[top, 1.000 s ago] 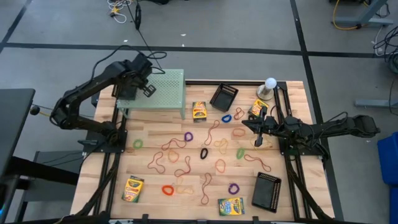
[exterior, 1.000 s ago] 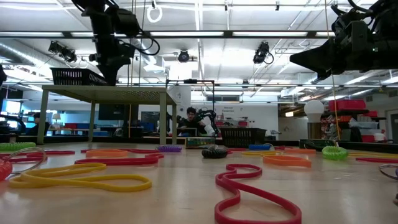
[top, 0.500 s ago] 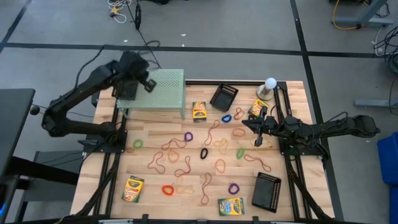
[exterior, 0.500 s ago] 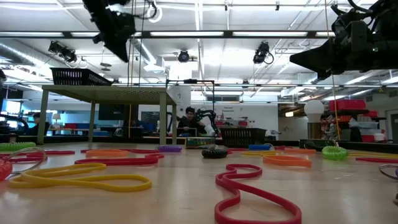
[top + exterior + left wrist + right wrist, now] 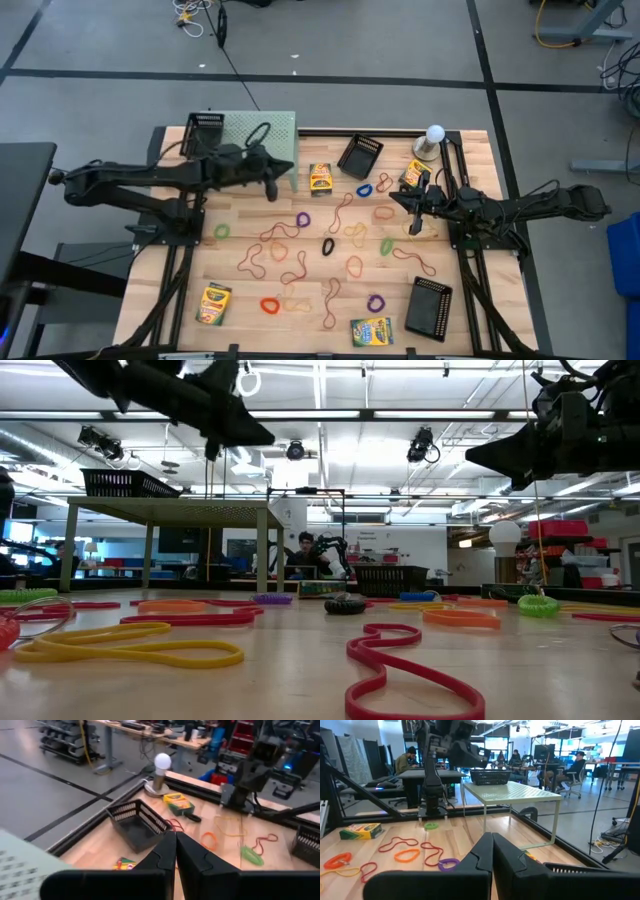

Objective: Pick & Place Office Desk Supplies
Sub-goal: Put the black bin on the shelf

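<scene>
My left gripper (image 5: 271, 187) hangs shut and empty above the table, just off the near right corner of the pale green stand (image 5: 262, 143). A black mesh tray (image 5: 205, 131) rests flat on the stand's far left corner. My right gripper (image 5: 415, 216) is shut and empty, hovering over the right part of the table. Two more mesh trays (image 5: 360, 156) (image 5: 430, 307) sit on the wood. Several crayon boxes (image 5: 320, 177) (image 5: 414, 175) (image 5: 215, 303) (image 5: 371, 331) lie flat. Coloured rubber bands (image 5: 327, 245) are scattered over the middle.
A white globe on a grey base (image 5: 433, 140) stands at the far right edge. The stand's legs (image 5: 149, 557) reach down to the table at far left. Both arm bases sit at the table's sides. People sit at desks (image 5: 410, 760) beyond the table.
My left gripper has left the tray on the stand's far left corner, risen, then swung toward the table's right and near side, the arm now stretched out level. The tray has stayed on the stand. My right arm has kept still.
</scene>
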Robot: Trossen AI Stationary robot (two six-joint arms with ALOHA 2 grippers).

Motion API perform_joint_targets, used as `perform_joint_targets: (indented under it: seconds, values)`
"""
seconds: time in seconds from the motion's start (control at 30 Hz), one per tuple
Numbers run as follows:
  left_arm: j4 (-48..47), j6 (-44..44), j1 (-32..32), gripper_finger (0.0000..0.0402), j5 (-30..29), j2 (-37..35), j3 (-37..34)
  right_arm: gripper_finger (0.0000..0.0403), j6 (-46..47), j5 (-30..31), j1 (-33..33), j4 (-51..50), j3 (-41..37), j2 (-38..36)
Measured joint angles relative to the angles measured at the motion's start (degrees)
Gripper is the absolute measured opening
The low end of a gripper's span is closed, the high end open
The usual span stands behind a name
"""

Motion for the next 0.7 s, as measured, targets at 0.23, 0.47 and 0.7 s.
perform_joint_targets:
  seconds: [0.23,0.47,0.7]
  values:
    - [10.5,5.8,-3.5,0.0007,-1.0,7.5,-1.1,0.0005,4.2,1.9,0.0,-16.8,6.3,0.5]
    - [19.2,9.3,-3.9,0.002,-1.2,9.2,-1.0,0.0005,13.2,2.8,3.2,-47.6,19.1,3.9]
    - [19.6,9.3,-3.9,0.0021,-1.2,9.2,-1.0,0.0022,26.0,3.7,11.3,-79.5,32.7,10.3]
